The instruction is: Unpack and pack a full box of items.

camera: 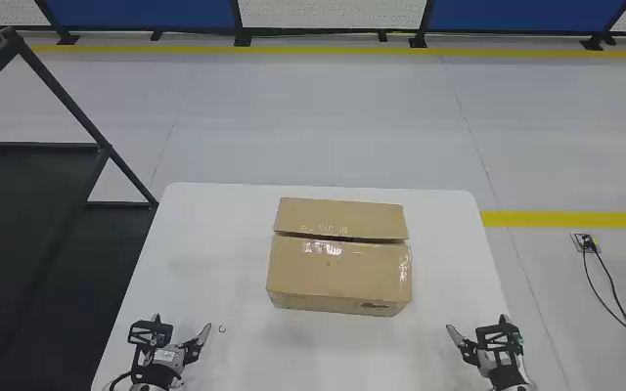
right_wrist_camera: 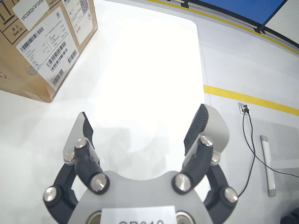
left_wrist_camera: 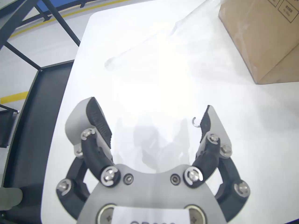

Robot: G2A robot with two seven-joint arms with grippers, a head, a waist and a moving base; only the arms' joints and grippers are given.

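Observation:
A closed brown cardboard box (camera: 339, 256) sits in the middle of the white table (camera: 205, 254), with tape across its top; its far flap looks slightly lifted. Labels cover one side of the box (right_wrist_camera: 35, 36), and a plain corner of the box (left_wrist_camera: 264, 29) faces the other arm. My left gripper (camera: 168, 342) stands open near the table's front left corner, well short of the box, with nothing between its fingers (left_wrist_camera: 98, 120). At the front right corner, my right gripper (camera: 486, 340) is likewise open and holds nothing, its fingers (right_wrist_camera: 196, 127) apart.
A small metal ring (camera: 223, 328) lies on the table just by the left gripper; the ring (left_wrist_camera: 195, 122) does not touch its fingertip. A dark metal rack (camera: 59, 156) stands left of the table. A cable (right_wrist_camera: 250, 141) runs on the floor to the right.

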